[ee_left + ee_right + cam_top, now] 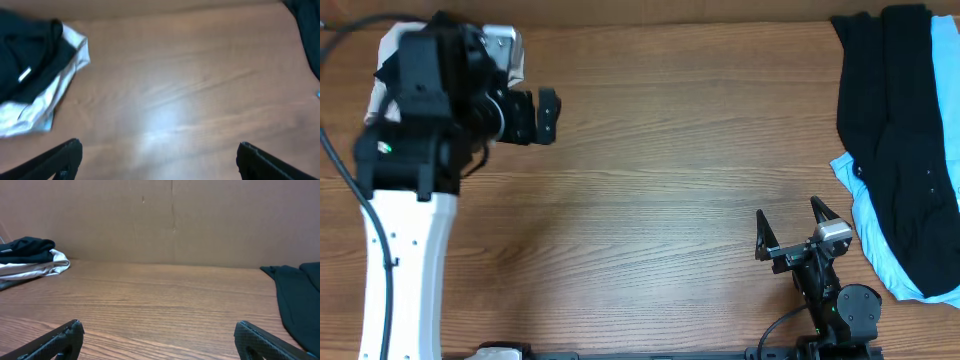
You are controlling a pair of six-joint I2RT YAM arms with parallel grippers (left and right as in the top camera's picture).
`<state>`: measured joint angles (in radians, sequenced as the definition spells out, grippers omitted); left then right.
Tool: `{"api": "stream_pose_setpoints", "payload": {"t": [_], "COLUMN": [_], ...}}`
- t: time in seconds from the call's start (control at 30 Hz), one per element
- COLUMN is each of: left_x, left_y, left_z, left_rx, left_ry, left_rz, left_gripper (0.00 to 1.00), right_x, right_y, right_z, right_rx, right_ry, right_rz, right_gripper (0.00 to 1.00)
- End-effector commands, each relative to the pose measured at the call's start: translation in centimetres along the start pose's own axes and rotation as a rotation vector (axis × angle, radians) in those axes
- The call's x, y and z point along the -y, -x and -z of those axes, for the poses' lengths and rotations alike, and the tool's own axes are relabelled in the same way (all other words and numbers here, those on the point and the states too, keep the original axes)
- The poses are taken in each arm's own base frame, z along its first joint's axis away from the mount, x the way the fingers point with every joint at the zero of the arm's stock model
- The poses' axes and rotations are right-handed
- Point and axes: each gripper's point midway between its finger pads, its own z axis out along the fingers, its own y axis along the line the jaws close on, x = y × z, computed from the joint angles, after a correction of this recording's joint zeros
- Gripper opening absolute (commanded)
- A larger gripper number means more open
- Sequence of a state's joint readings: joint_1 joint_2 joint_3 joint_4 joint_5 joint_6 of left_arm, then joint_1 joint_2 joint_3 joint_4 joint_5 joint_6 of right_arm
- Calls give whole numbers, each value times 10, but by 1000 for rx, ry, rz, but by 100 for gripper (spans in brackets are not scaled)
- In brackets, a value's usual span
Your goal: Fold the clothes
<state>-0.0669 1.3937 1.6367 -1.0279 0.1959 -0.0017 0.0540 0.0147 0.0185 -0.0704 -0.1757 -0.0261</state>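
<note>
A pile of black garments [895, 140] lies over a light-blue one [865, 205] at the table's right edge; the black cloth also shows in the right wrist view [295, 300]. A folded stack of black cloth with a small white label [25, 60] on pale beige fabric [45, 100] sits at the far left, mostly hidden under the left arm in the overhead view [510, 55], and shows in the right wrist view [30, 260]. My left gripper [548, 117] is open and empty over bare table, right of the stack. My right gripper [790, 228] is open and empty near the front right.
The wooden table [660, 170] spans the view, with a brown cardboard wall [170, 220] behind its far edge. The left arm's raised white link is at the front left, with cables [340, 170] beside it.
</note>
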Motion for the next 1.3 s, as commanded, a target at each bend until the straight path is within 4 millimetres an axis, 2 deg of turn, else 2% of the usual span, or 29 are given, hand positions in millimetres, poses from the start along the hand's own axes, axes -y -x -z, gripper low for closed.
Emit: {"api": "stream_pose_setpoints", "payload": {"t": [0.0, 0.1, 0.23, 0.33, 0.6, 0.87, 1.1, 1.27], "left_x": [-1, -3, -4, -6, -5, -4, -9, -13], "left_y": [-25, -45, -79, -106, -158, -178, -185, -184], "left_z": [-11, -22, -26, -23, -14, -5, -11, -8], "left_rx": [69, 153, 245, 323, 463, 634, 784, 801], "left_ry": [-1, -1, -6, 8, 12, 14, 22, 39], "left_rz": [-8, -24, -41, -55, -80, -111, -133, -127], "left_gripper": [100, 100, 100, 100, 100, 100, 100, 100], "right_x": [1, 1, 1, 1, 1, 1, 1, 1], "right_y": [-1, -1, -1, -1, -1, -1, -1, -1], "right_z": [0, 0, 0, 0, 0, 0, 0, 0], "right_rx": [7, 7, 7, 7, 7, 6, 6, 7], "right_ry": [-5, -5, -5, -5, -5, -5, -5, -5], "right_rz": [-2, -1, -1, -2, -1, -2, -2, -2], "right_gripper": [100, 100, 100, 100, 100, 100, 100, 100]}}
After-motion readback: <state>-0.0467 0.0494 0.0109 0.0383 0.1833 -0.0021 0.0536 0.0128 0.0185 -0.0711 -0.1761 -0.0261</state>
